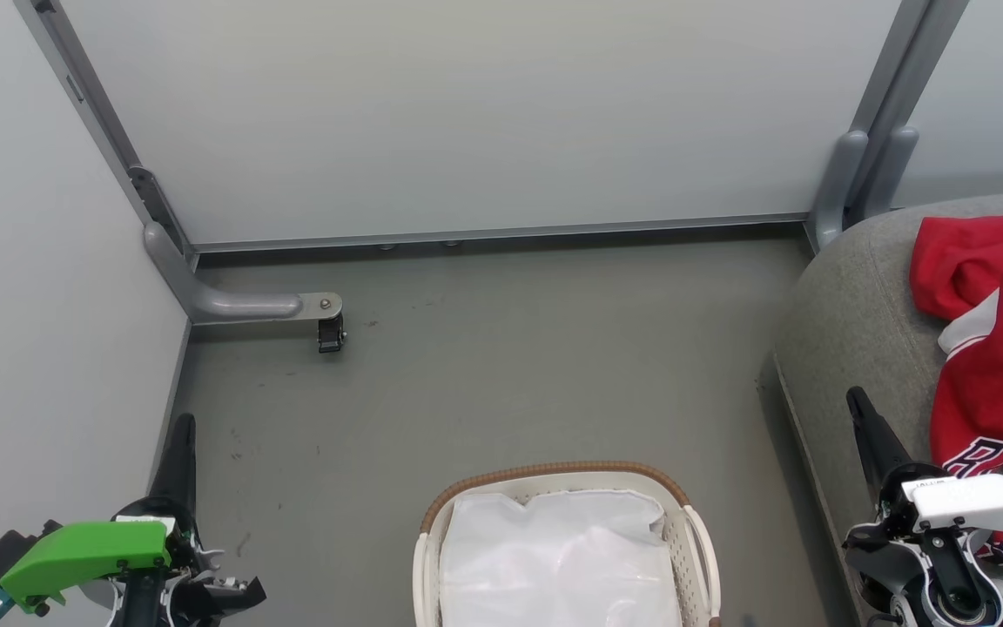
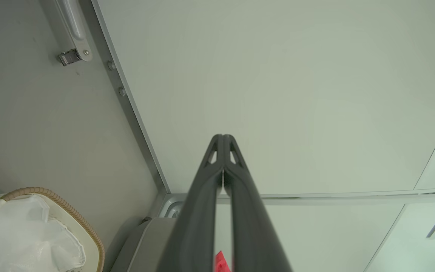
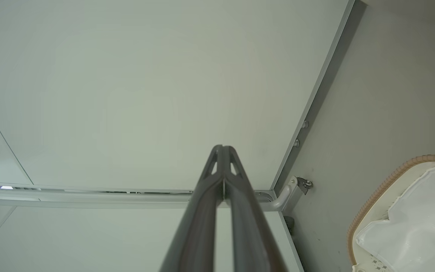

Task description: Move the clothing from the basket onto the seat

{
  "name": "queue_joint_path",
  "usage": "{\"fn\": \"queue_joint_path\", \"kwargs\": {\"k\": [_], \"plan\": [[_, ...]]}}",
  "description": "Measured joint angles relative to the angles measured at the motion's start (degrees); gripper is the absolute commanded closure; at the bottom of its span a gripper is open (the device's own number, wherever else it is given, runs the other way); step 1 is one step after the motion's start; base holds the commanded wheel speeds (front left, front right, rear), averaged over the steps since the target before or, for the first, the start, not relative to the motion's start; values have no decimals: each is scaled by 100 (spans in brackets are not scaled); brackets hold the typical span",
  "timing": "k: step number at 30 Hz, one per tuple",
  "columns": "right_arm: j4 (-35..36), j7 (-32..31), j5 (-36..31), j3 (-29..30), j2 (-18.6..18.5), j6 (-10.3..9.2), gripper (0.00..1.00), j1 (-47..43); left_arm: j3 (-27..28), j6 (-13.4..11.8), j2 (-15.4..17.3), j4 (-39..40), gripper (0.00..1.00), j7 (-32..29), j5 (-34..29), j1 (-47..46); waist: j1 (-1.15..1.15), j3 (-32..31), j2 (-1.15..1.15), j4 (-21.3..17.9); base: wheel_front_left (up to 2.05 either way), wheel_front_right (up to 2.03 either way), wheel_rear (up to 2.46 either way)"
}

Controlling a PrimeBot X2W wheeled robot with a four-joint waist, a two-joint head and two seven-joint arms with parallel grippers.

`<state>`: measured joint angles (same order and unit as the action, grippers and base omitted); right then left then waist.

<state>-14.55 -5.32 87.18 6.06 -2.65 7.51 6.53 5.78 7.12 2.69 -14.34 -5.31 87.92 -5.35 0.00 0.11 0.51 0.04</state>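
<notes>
The red clothing (image 1: 998, 348) lies heaped on the grey seat (image 1: 850, 313). The basket (image 1: 554, 475) shows a white liner (image 1: 554, 557) inside. The left tool (image 1: 183, 427) and right tool (image 1: 857, 402) each have their fingers pressed together, holding nothing. The right tool sits just beside the jersey, so a careless swing could snag the cloth and drag it off.

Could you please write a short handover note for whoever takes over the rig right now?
Left gripper: shut, empty, to the left of the basket.
Right gripper: shut, empty, by the edge of the grey seat.
Red clothing, lettered jersey included, lies on the seat.
The basket stands on the floor, its white liner sheet visible, no red; its near end is out of frame.
Done: the clothing appears moved. Left: check the basket's unseen end.
</notes>
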Motion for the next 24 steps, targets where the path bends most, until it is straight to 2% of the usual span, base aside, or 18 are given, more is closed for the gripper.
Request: {"fn": "queue_joint_path", "kwargs": {"k": [13, 24], "plan": [[43, -123, 511, 42, -3, 0, 100, -2, 74, 20, 1, 22, 100, -120, 438, -60, 0, 7, 0, -4, 0, 0, 0], [45, -124, 513, 44, -4, 0, 100, -2, 75, 20, 1, 22, 100, -120, 441, -60, 0, 7, 0, -4, 0, 0, 0]]}}
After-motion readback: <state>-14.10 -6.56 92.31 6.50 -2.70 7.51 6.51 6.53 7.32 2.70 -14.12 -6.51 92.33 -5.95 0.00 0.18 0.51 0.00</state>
